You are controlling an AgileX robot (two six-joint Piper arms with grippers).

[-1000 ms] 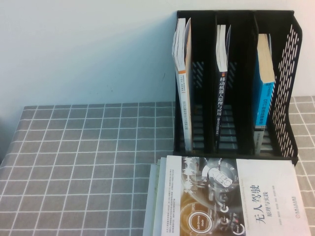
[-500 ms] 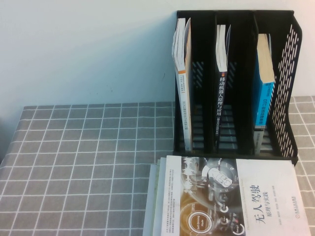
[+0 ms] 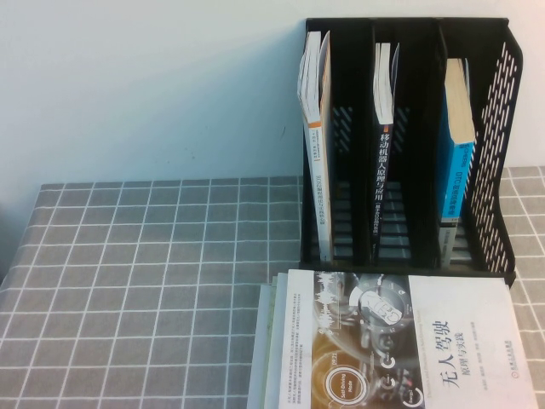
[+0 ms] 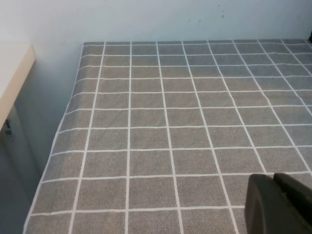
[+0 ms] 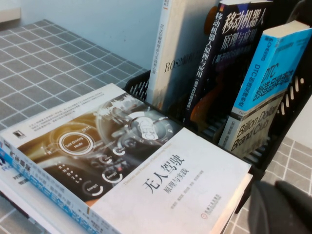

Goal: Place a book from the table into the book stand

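Neither pair of jaws shows clearly enough for me to call them apart or together. Only a dark edge of the left gripper (image 4: 280, 204) hangs over bare table (image 3: 153, 281), and a dark corner of the right gripper (image 5: 282, 209) sits beside the book stand (image 3: 490, 153).

The book (image 3: 456, 162) (cyan cover, blue spine) already stands upright in the stand's rightmost compartment, clear of both grippers. I'd judge the placing done. A brown-and-white book (image 3: 400, 341) lies atop a stack before the stand, so another pick would start there.
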